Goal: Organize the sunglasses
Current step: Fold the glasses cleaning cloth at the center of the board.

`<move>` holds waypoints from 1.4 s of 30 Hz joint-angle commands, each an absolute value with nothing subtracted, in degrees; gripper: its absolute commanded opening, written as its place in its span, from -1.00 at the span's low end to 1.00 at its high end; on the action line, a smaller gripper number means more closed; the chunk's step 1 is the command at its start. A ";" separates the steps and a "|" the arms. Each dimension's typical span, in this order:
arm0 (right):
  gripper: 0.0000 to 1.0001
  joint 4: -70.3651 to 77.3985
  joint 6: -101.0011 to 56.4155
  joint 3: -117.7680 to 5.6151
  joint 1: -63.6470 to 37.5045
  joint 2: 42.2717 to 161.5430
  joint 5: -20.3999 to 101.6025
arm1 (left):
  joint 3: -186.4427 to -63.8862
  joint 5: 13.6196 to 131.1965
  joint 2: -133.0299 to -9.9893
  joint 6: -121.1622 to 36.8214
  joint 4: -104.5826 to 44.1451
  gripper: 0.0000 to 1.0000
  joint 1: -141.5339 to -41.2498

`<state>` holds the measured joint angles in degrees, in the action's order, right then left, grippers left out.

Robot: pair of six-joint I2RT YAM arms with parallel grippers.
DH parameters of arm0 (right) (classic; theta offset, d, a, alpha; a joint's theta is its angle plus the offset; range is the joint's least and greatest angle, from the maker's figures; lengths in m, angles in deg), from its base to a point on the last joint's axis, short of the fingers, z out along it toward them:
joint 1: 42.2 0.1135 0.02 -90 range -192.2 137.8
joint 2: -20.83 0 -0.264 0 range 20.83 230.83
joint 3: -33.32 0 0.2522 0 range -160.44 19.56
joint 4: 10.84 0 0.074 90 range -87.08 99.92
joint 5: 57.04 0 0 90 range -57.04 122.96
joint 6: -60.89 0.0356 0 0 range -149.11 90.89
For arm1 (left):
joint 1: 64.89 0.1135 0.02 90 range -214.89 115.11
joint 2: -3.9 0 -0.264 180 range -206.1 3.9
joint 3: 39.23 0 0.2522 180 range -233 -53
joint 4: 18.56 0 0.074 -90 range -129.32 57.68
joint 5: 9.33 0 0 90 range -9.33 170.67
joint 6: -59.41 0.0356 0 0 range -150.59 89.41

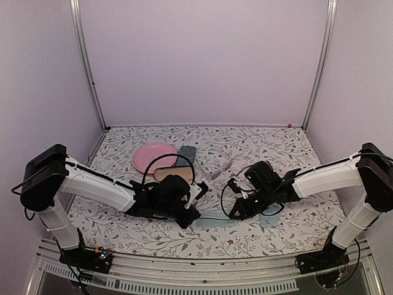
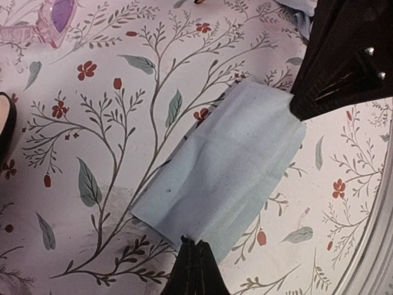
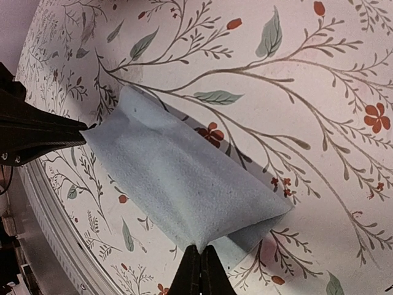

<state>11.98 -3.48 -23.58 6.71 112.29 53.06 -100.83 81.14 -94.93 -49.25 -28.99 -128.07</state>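
Observation:
A small light blue cloth (image 2: 221, 178) lies low over the flowered table (image 1: 270, 144), stretched between my two grippers. My left gripper (image 2: 195, 247) is shut on one edge of it. My right gripper (image 3: 200, 251) is shut on the opposite edge, where the cloth (image 3: 178, 178) is folded over itself. From above, the left gripper (image 1: 191, 216) and right gripper (image 1: 232, 214) face each other with the cloth (image 1: 214, 219) between them. The pale pinkish sunglasses (image 1: 218, 169) lie on the table behind the grippers; one corner of these sunglasses (image 2: 55, 18) shows in the left wrist view.
An open black oval case (image 1: 169, 175) sits just behind my left arm, with a pink oval dish (image 1: 152, 157) and a grey-blue rectangular case (image 1: 187, 153) beyond it. A second light blue cloth (image 1: 270, 220) lies under my right arm. The table's metal front rail (image 1: 202, 264) is close.

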 commanded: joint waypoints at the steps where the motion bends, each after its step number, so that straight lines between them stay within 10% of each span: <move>1: -0.91 13.46 -2.77 -22.66 7.38 112.03 52.47 | -100.45 82.60 -94.51 -48.96 -32.59 -1.00 -129.16; 32: -0.85 13.22 -1.34 -21.49 9.23 114.23 51.09 | -102.03 81.12 -97.81 -47.90 -33.26 -0.98 -130.08; 42: -0.54 13.92 -1.20 -21.53 9.45 113.42 50.40 | -102.65 81.28 -96.91 -47.56 -34.53 -0.71 -130.43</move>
<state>12.07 -1.25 -22.05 8.91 113.90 51.99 -101.33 81.20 -97.07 -47.93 -33.45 -129.62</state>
